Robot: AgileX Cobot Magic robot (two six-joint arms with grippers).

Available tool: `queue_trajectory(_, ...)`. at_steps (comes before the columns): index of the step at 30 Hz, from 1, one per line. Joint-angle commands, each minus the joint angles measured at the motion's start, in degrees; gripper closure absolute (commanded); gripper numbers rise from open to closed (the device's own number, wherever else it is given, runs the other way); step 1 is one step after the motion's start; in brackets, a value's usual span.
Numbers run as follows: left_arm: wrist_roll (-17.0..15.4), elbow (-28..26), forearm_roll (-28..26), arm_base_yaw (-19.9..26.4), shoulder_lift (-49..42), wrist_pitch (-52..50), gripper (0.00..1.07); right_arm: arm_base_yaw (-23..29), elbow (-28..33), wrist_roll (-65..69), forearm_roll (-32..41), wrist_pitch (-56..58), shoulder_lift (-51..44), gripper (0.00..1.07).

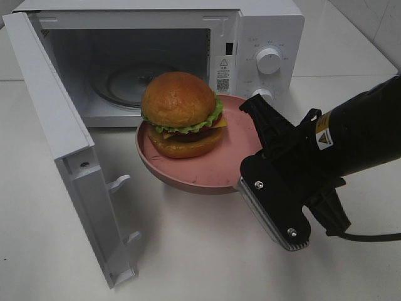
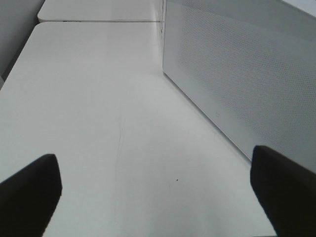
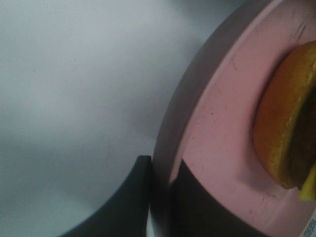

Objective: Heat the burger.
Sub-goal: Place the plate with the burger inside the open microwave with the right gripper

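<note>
I saw my right claw clamped on the pink plate rim, burger sitting on it at frame centre, in front of the open microwave, left claw spread wide above the tabletop.

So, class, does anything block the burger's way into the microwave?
Nothing visible does. The microwave door stands wide open, the glass turntable inside is bare, and the right hand holds the plate, with the burger on it, just in front of the opening.
</note>
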Motion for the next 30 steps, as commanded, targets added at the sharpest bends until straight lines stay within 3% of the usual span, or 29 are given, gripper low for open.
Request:
queue_trajectory(1, -0.2, 0.2, -0.2, 0.1, -1.1, -0.5, 0.09, 0.1, -1.1, -0.8, 0.3, -5.0, 0.7, 1.07)
queue_trajectory(10, -0.2, 0.2, -0.2, 0.1, -1.1, -0.5, 0.09, 3.0, -3.1, -0.2, 0.3, -7.3, 5.0, 1.07)
queue_trajectory(30, -0.2, 0.2, -0.2, 0.1, -1.1, -0.5, 0.09, 2.6, -19.4, 2.3, -0.2, -2.5, 18.7, 1.07)
